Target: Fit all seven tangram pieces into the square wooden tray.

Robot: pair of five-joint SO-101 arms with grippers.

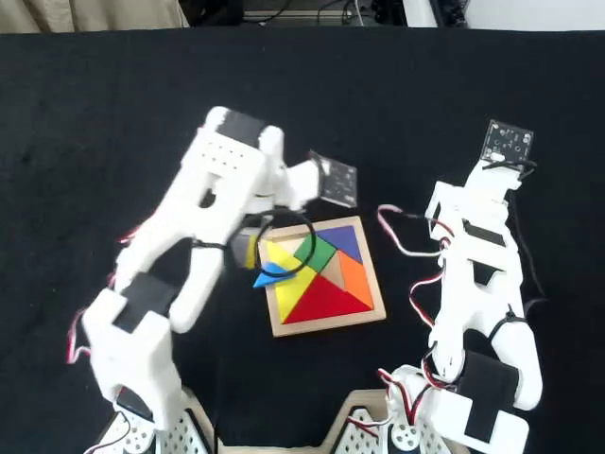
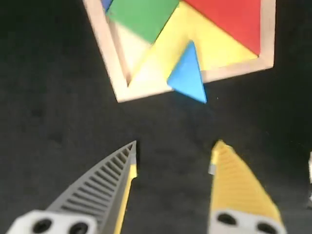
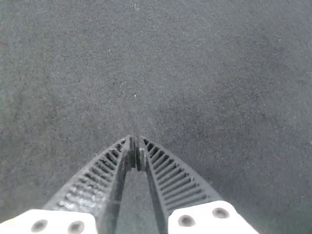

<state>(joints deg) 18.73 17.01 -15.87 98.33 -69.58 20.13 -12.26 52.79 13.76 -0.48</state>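
Note:
The square wooden tray (image 1: 374,312) lies mid-table, holding a red triangle (image 1: 326,298), a yellow triangle (image 1: 284,274), a green square (image 1: 317,251), an orange triangle (image 1: 354,279) and a blue-violet piece (image 1: 345,241). A small blue triangle (image 1: 269,276) lies tilted across the tray's left rim, half on the yellow triangle. In the left wrist view the blue triangle (image 2: 187,75) overlaps the tray rim (image 2: 234,68), and my left gripper (image 2: 175,148) stands open just short of it, holding nothing. My right gripper (image 3: 135,146) is shut over bare cloth.
Black cloth covers the whole table. The right arm (image 1: 482,265) stands to the right of the tray, apart from it. A pale bare patch of tray floor (image 2: 131,48) shows beside the green square (image 2: 144,17).

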